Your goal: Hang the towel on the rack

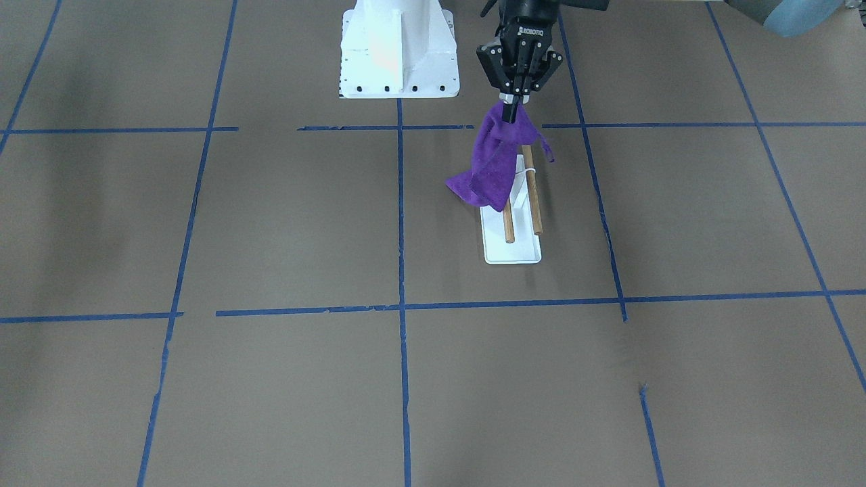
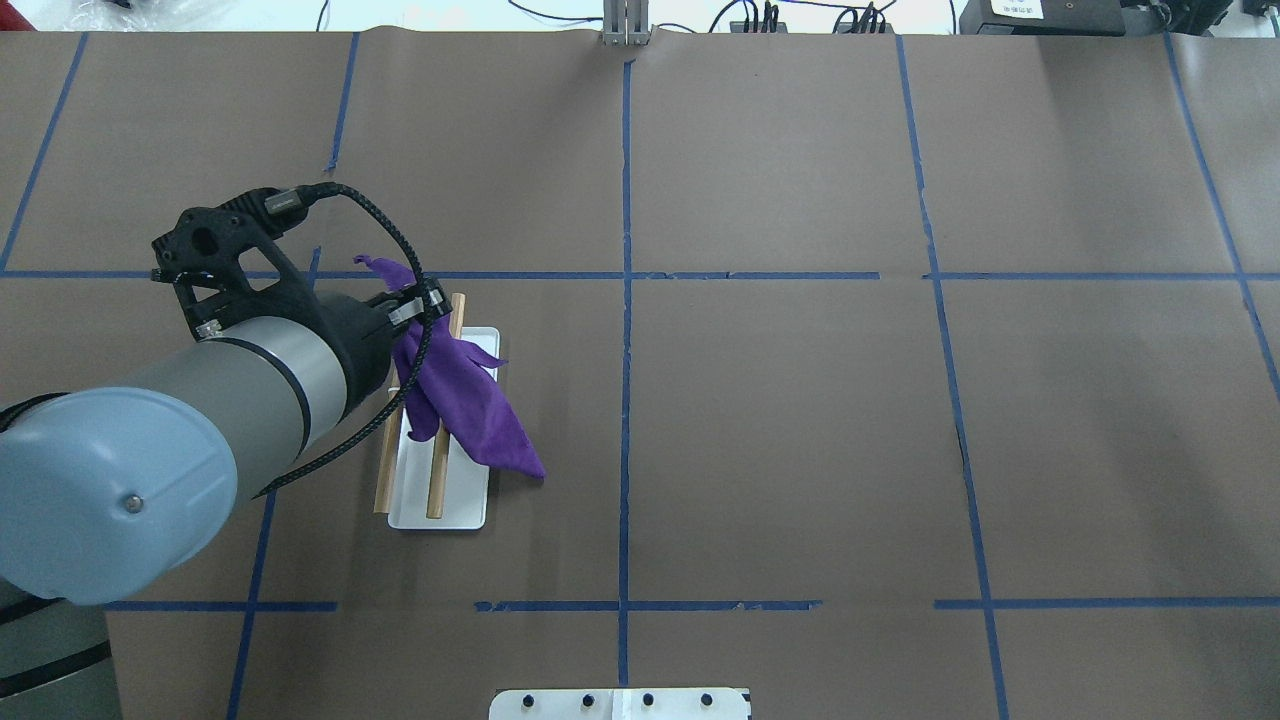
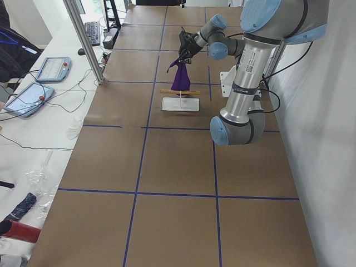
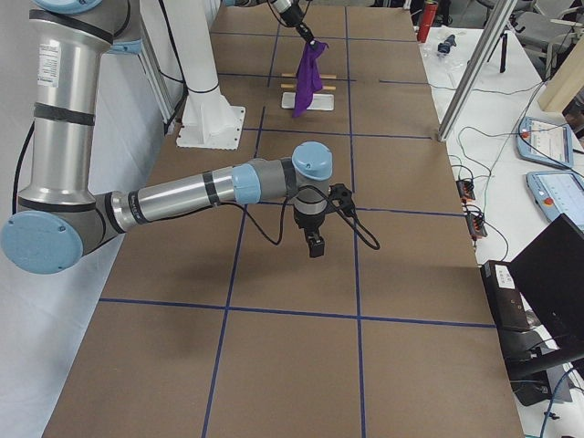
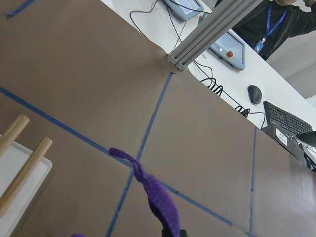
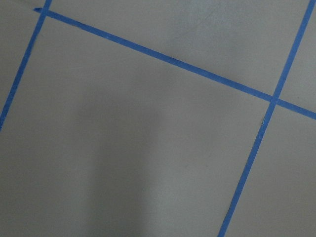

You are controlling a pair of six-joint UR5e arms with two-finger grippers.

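**Over the rack: towel pinched by the left gripper**

On the table's (image 2: pixel 800 450) left half, the left gripper (image 1: pixel 515 101) is clamped on the top corner of the towel (image 1: pixel 497 166). The cloth hangs bunched over the rack (image 1: pixel 514 253) and hides part of one rod (image 1: pixel 508 226). Whether it rests on the rods is unclear. Well apart to the right, the right gripper (image 4: pixel 315 246) points down at the table. Its finger state cannot be told.

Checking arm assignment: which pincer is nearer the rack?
Left. The left pincer hangs just above the rack, gripping the towel; the right pincer is far down the table.
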